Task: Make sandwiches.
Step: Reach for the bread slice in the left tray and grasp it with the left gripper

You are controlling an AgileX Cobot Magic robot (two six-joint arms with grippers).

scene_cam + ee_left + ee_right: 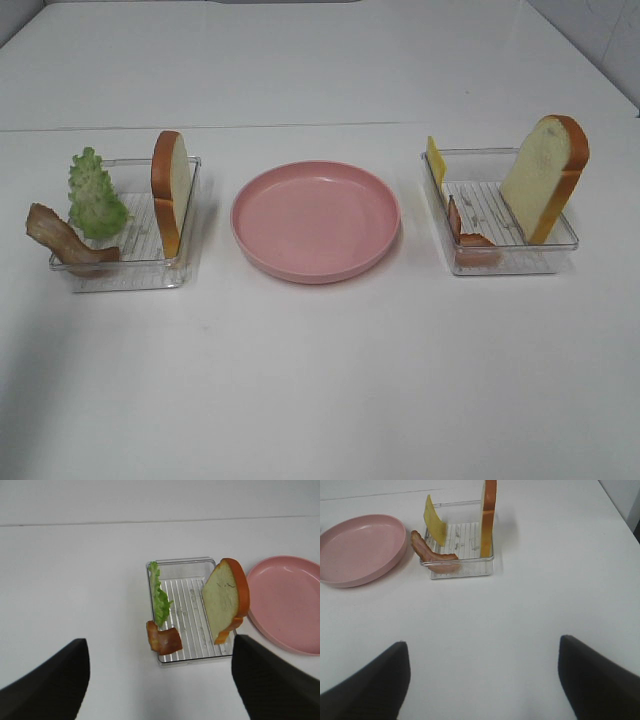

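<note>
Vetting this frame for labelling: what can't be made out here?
- Left hand and right hand: wrist views' edges cut all but two dark fingers each; exterior high view shows neither.
- Pink plate: partly cut off by both wrist views' edges.
- Cheese slice: nearly edge-on in exterior high view, face unseen.

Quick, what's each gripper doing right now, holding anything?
Left gripper: open, holding nothing.
Right gripper: open, holding nothing.
</note>
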